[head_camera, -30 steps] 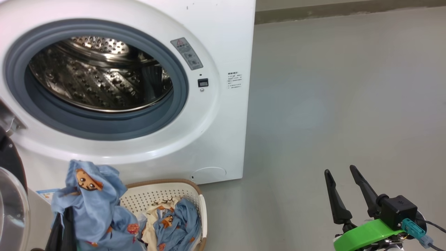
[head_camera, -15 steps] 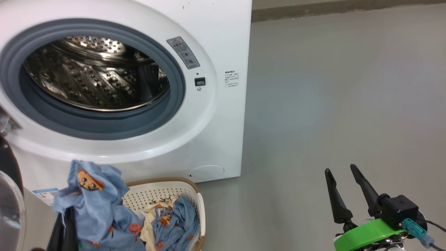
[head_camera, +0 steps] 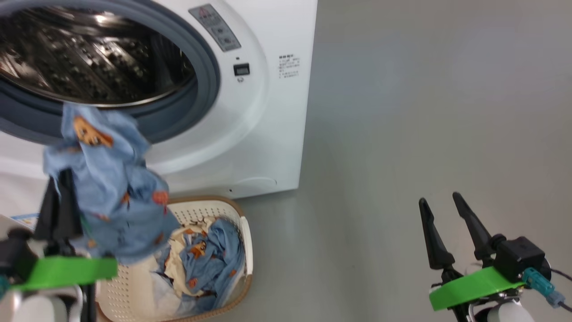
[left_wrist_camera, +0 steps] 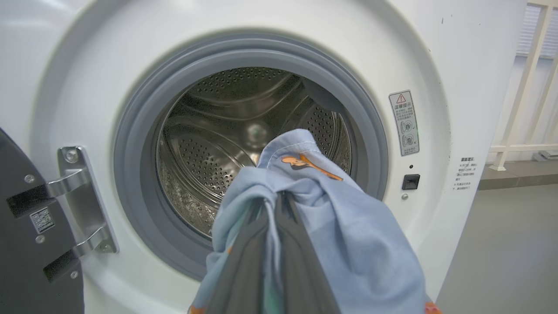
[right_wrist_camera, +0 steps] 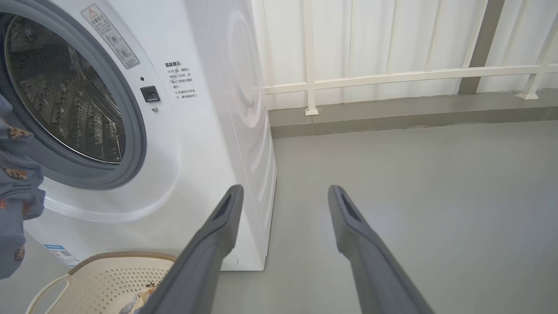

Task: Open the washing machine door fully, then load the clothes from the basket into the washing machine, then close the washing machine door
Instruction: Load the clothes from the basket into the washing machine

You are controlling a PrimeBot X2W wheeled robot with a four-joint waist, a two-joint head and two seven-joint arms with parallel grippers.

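Left hand (head_camera: 60, 179) holds up a blue garment (head_camera: 107, 179) before the open washer (head_camera: 268, 134); right hand (head_camera: 439, 198) is open.

In the head view the left hand, at 8 o'clock, is clamped on the garment, whose cloth bunches over its fingertips and hangs down at the left side of the basket (head_camera: 199, 213). The right hand, at 4 o'clock, has its fingers spread with nothing between them, over bare floor (head_camera: 402, 112). The basket, at 7 o'clock, sits on the floor just before the washer, with more clothes (head_camera: 210, 255), blue and cream, heaped inside. Beyond it, at 11 o'clock, the washer's mouth gapes: a grey gasket (head_camera: 208, 80) rings the steel drum (head_camera: 89, 58). In the left wrist view the garment sits before the drum's lower right, and the black door (left_wrist_camera: 17, 244) stands swung aside at 8 o'clock on metal hinges (left_wrist_camera: 69, 183).
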